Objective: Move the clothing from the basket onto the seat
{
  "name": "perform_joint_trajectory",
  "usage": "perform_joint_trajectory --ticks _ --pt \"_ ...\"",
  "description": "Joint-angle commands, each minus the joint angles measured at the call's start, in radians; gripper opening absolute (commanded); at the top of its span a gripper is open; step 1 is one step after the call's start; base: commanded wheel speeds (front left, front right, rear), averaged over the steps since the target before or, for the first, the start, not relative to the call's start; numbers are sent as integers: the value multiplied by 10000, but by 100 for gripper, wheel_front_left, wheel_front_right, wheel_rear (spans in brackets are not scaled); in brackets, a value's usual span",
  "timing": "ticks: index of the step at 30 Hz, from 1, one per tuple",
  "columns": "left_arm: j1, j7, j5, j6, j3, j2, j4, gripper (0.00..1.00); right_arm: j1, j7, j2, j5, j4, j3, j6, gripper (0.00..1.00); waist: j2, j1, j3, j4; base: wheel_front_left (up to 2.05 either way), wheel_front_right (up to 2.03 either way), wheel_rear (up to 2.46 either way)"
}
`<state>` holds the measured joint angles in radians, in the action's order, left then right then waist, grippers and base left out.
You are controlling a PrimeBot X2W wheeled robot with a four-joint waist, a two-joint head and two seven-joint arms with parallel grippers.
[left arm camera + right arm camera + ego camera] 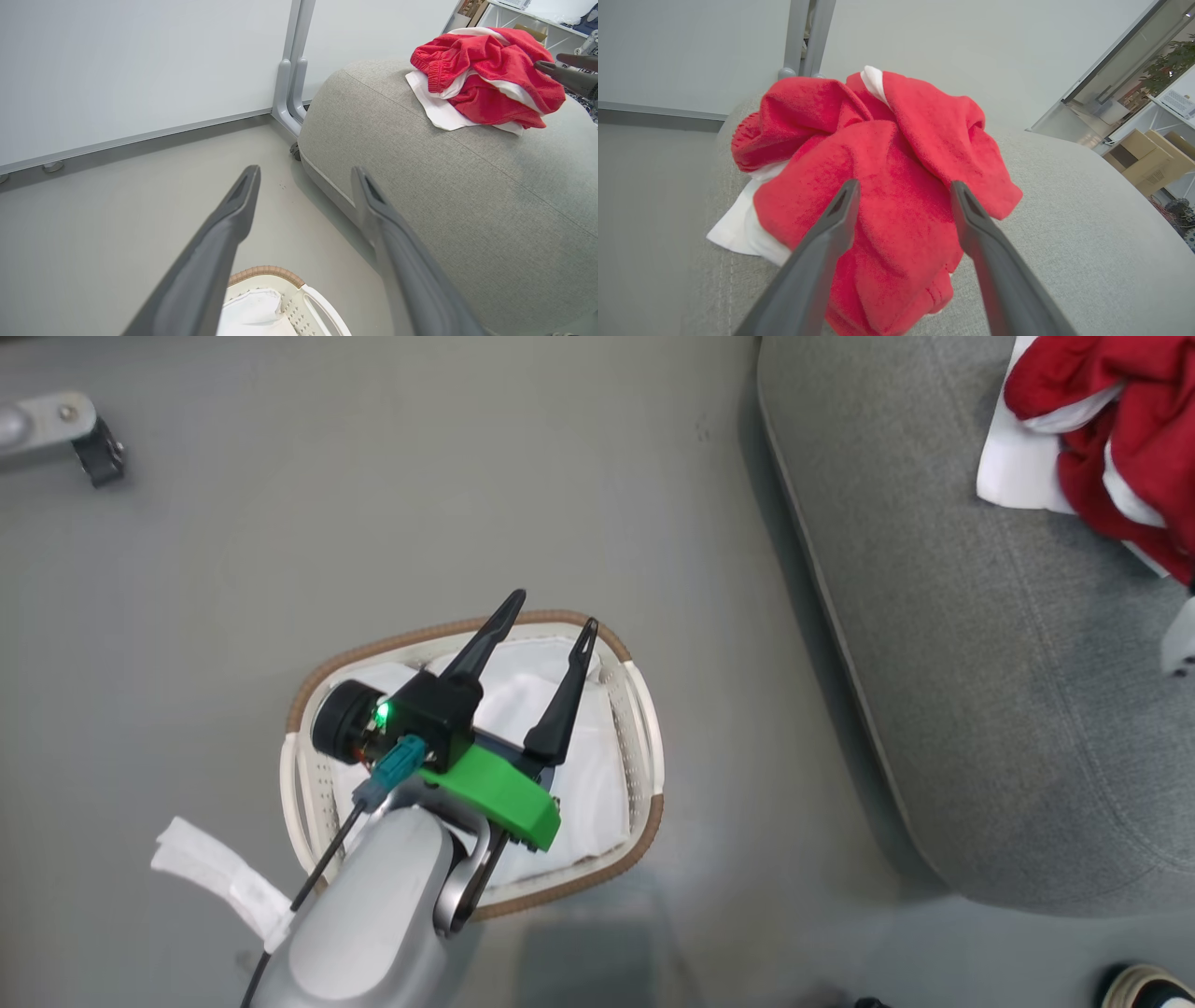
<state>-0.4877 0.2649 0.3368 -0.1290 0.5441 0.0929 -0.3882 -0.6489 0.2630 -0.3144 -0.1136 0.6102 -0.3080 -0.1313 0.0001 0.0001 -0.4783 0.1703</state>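
Red clothing with white stripes lies heaped on a grey seat, well apart from the basket — a cream laundry basket with a brown braided rim, standing on the floor beside the seat's rounded edge. A plain white piece sits under the red heap. Inside the basket, what can be seen is a white sheet lining it.

The left gripper hovers above the basket, fingers apart and holding nothing. The right gripper is far from the basket, at the heap. Its fingers are apart on either side of the red fabric and not clamped on it; whether they touch it cannot be told.

The step in hand looks like the release onto the seat — the task seems nearly done. Next, the right gripper likely needs to back off cleanly without snagging cloth.

No brand, label or writing is readable.
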Motion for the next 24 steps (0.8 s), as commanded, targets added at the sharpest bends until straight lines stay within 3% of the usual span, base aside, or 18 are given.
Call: perform_joint_trajectory --ticks 1,13,24 --pt "278 -11 -107 -16 -140 -2 51 100 317 24 106 189 -202 202 12 100 -1 -1 738 -10 0 0 0" --pt "1856 -11 -857 24 -1923 -166 377 100 2166 24 1073 1609 -1627 2743 11 100 -1 -1 2225 -817 0 0 0" --pt "2975 -11 -1514 534 -3763 -360 418 100 3109 24 2157 2006 -1894 3429 11 100 -1 -1 3046 -1623 0 0 0"
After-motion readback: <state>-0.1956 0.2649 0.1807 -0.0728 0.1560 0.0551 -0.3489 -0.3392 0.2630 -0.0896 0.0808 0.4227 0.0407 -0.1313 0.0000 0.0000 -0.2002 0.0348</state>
